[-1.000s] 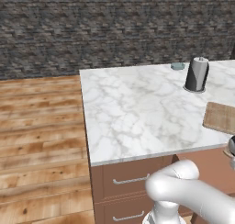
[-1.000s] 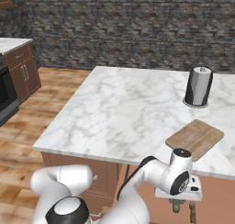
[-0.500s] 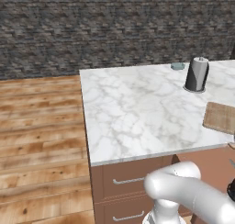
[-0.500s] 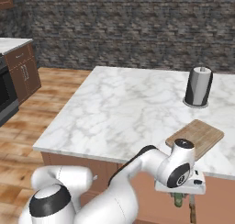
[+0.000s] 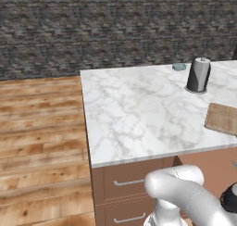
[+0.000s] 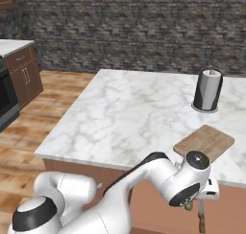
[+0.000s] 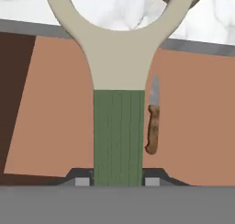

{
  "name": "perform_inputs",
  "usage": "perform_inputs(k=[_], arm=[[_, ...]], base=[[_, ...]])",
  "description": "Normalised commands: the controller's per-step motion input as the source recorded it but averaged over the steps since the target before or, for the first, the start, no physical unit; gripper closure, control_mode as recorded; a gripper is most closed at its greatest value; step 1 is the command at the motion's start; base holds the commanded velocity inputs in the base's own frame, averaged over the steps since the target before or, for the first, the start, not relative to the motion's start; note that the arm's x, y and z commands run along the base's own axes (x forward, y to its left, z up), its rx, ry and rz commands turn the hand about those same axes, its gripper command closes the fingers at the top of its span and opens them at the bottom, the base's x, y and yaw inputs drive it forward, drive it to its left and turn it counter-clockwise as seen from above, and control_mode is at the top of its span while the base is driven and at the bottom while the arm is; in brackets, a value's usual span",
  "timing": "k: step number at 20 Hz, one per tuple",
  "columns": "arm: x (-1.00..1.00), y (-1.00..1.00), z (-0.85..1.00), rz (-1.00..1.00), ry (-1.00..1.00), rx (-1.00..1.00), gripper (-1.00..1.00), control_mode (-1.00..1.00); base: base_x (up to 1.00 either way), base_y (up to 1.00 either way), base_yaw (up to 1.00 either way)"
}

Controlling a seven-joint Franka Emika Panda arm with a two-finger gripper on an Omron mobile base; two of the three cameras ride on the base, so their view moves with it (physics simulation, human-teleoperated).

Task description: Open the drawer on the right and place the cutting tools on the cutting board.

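— So what have the jaws (image 7: 117,182) got?
— They're clamped tight on the peeler (image 7: 118,126), green handle at the bottom centre of the hand view.
— And the other tool?
— A small knife (image 7: 153,122) lies just right of it, in the open drawer (image 7: 55,113).
— The cutting board (image 6: 204,142)?
— On the table (image 6: 120,118), right of centre, grey cylinder (image 6: 208,90) beyond.

The pincer (image 7: 117,182) clamps the dark green handle of the peeler (image 7: 118,131), whose pale Y-shaped head forks upward past the top edge. Beside the peeler's handle, on the plain brown floor of the open drawer (image 7: 193,122), lies a small knife (image 7: 153,126) with a wooden handle and grey blade. Beyond the peeler's head shows the white marble tabletop (image 7: 36,9).
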Motion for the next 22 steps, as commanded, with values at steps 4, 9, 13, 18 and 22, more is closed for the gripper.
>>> perform_inputs(k=[4,9,13,18,22], arm=[[0.68,0.0,0.47,0.0,-0.02,0.0,1.0,-1.0],[0.7,0.0,0.4,0.0,0.04,0.0,1.0,-1.0],[0.61,0.0,0.28,0.0,0.06,0.0,1.0,-1.0],[0.58,0.0,0.02,0.0,0.0,0.0,1.0,-1.0],[0.59,0.0,0.0,0.0,0.0,0.0,1.0,-1.0]], base=[[0.0,0.0,0.0],[0.0,0.0,0.0],[0.0,0.0,0.0],[0.0,0.0,0.0],[0.0,0.0,0.0]])
